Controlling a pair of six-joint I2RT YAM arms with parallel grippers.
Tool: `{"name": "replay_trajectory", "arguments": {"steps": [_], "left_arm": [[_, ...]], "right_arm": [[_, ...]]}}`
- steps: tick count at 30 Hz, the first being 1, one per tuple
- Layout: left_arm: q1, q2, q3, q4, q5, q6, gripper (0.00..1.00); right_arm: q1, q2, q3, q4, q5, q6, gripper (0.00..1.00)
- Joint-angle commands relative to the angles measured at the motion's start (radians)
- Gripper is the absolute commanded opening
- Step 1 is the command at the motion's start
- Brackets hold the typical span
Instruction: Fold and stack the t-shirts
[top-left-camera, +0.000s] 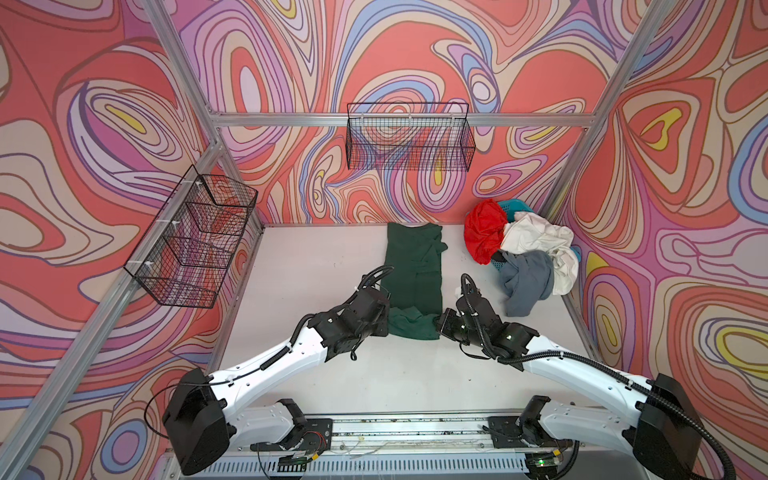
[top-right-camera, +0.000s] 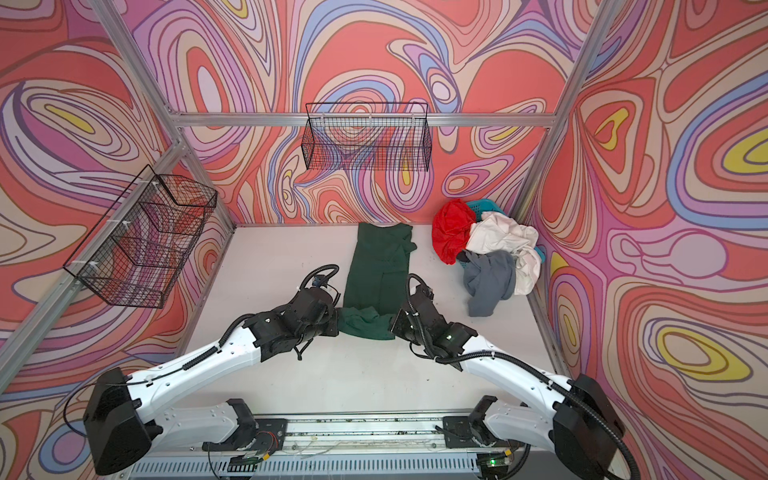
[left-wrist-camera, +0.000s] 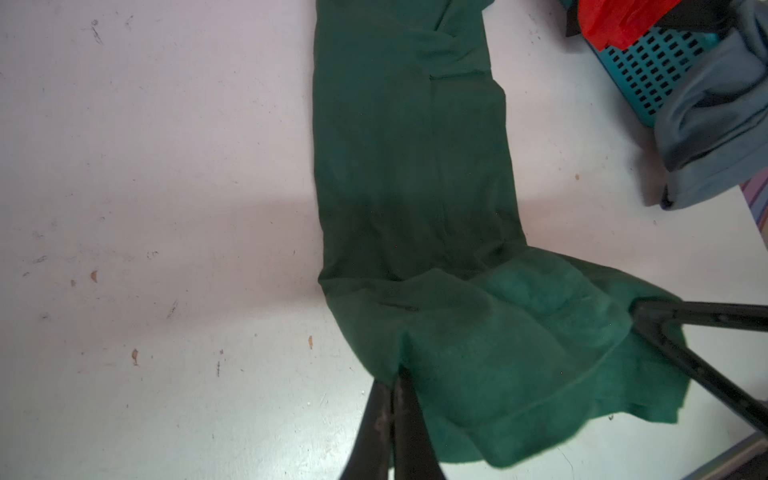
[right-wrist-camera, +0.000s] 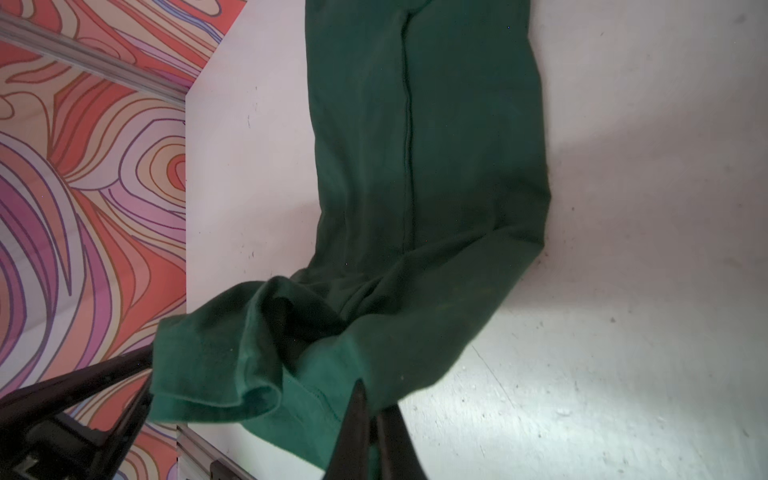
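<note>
A dark green t-shirt (top-left-camera: 411, 266) (top-right-camera: 376, 266) lies on the white table as a long narrow strip running away from the arms. Its near end is bunched and raised between both grippers. My left gripper (left-wrist-camera: 395, 376) is shut on the near left corner of the green cloth (left-wrist-camera: 411, 166). My right gripper (right-wrist-camera: 372, 399) is shut on the near right corner (right-wrist-camera: 436, 145). In both top views the wrists cover the fingertips. At the back right a red t-shirt (top-left-camera: 484, 230), an off-white one (top-left-camera: 536, 241) and a grey-blue one (top-left-camera: 525, 282) are heaped.
The heap spills over a turquoise mesh basket (top-left-camera: 509, 206) in the back right corner. Black wire baskets hang on the back wall (top-left-camera: 409, 137) and the left wall (top-left-camera: 195, 237). Aluminium frame bars edge the table. The arms' base rail (top-left-camera: 407, 428) runs along the front.
</note>
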Motion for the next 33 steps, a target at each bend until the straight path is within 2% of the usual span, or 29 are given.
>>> {"name": "replay_trajectory", "arguments": {"steps": [1,15,20,26,33], "left_arm": [[0.030,0.073,0.068,0.021,0.041,0.047,0.00],[0.178,0.427,0.328,0.045,0.140,0.132,0.00],[0.220,0.540,0.450,0.015,0.155,0.157,0.00],[0.265,0.670,0.588,-0.003,0.234,0.160,0.00],[0.298,0.785,0.704,-0.027,0.253,0.161,0.00]], "right_arm": [[-0.063,0.058,0.037,0.022,-0.035,-0.029,0.00],[-0.249,0.381,0.253,0.028,-0.196,-0.141,0.00],[-0.299,0.484,0.340,0.019,-0.248,-0.169,0.00],[-0.349,0.615,0.433,0.000,-0.297,-0.193,0.00],[-0.390,0.704,0.497,-0.019,-0.325,-0.208,0.00]]}}
